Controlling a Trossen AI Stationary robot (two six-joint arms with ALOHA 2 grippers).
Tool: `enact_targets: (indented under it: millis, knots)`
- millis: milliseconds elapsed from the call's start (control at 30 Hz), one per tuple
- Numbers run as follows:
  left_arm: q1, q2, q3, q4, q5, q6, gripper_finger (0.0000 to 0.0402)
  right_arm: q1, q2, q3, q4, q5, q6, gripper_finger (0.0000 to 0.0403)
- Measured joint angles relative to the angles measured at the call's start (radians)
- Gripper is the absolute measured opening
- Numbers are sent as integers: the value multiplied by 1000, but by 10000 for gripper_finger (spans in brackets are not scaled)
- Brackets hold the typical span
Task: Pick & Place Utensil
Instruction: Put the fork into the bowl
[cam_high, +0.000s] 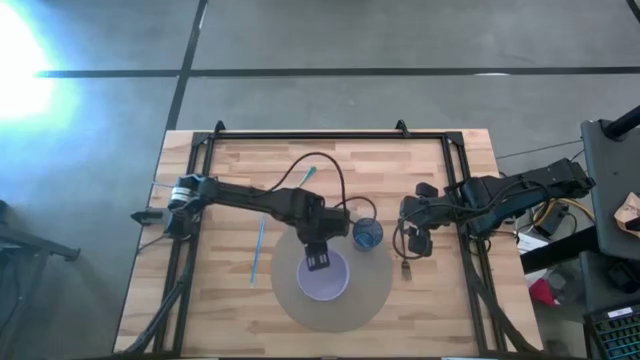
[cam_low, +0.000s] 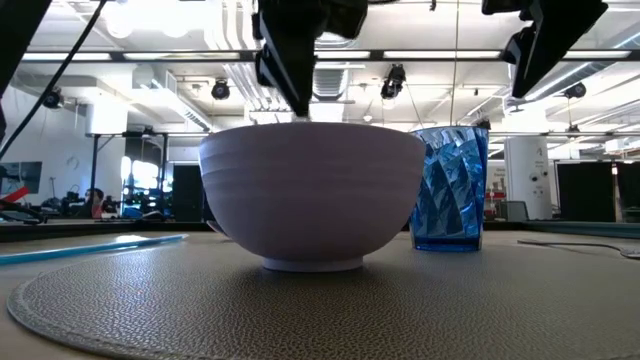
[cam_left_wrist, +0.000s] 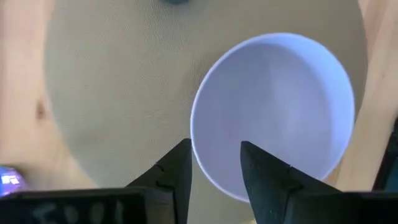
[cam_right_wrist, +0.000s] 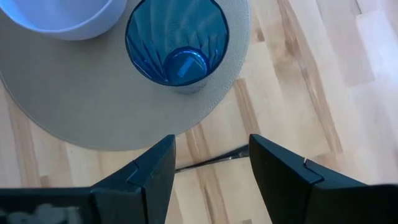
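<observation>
Hovering open over the bowl (cam_high: 325, 277), left claw (cam_high: 318, 262) holds nothing

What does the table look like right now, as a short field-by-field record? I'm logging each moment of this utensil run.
surface: wooden table with a round grey placemat
bowl: white bowl, empty, on the placemat
cup: blue faceted cup, upright at the placemat's edge
utensils: blue straw on the wood left of the placemat; dark utensil on the wood to its right
left gripper: left gripper open above the bowl's rim, empty
right gripper: right gripper open over the dark utensil, empty
</observation>
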Motion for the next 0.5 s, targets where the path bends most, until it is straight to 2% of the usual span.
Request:
enact_targets:
  millis: [233, 500]
  knots:
    - [2, -7, 112, -132, -92, 16, 127, 1, 0, 0, -2, -1, 60, 201]
    - [4, -87, 98, -157, -203, -15, 124, 39, 0, -9, -28, -4, 125, 201]
